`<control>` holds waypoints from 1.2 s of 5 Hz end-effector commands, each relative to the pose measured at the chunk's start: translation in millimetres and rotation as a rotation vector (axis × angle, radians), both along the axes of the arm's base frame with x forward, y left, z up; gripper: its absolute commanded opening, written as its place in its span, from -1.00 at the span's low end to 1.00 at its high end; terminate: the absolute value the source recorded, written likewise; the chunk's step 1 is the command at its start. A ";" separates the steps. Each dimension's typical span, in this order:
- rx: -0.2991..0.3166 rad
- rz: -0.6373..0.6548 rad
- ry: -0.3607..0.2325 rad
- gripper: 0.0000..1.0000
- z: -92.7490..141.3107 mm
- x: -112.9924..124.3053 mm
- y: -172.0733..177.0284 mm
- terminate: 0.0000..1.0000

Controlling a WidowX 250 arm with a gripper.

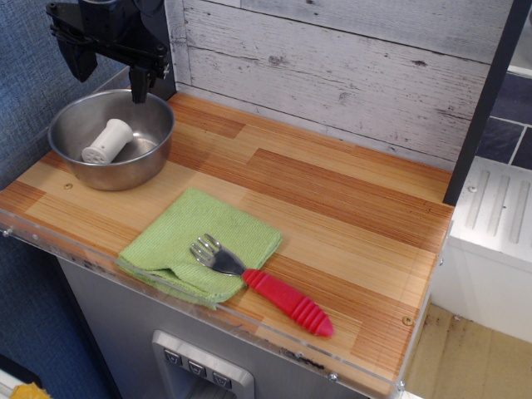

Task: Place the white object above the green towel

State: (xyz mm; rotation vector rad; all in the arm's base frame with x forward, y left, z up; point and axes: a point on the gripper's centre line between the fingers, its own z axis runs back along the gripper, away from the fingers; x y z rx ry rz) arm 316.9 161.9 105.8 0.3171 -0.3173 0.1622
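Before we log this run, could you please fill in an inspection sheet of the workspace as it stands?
Surface: wooden countertop with a clear plastic front edge; no spills seen.
Job's things: white spool lies on its side inside the steel bowl at the back left; green towel lies flat near the front edge, one corner flap folded over.
Clutter: red-handled fork lies across the towel's right corner, tines on the cloth, handle on the wood.
Grippers: gripper hangs above the bowl's rear rim, holding nothing; open.
Cables: nothing seen.
Surroundings: whitewashed plank wall behind; white appliance to the right.
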 end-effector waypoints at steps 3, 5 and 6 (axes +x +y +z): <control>0.015 0.005 0.060 1.00 -21.5 3.9 8.5 -1.00; 0.028 0.036 0.126 1.00 -46.4 3.3 25.5 -1.00; 0.015 0.052 0.143 1.00 -56.3 5.3 35.8 -1.00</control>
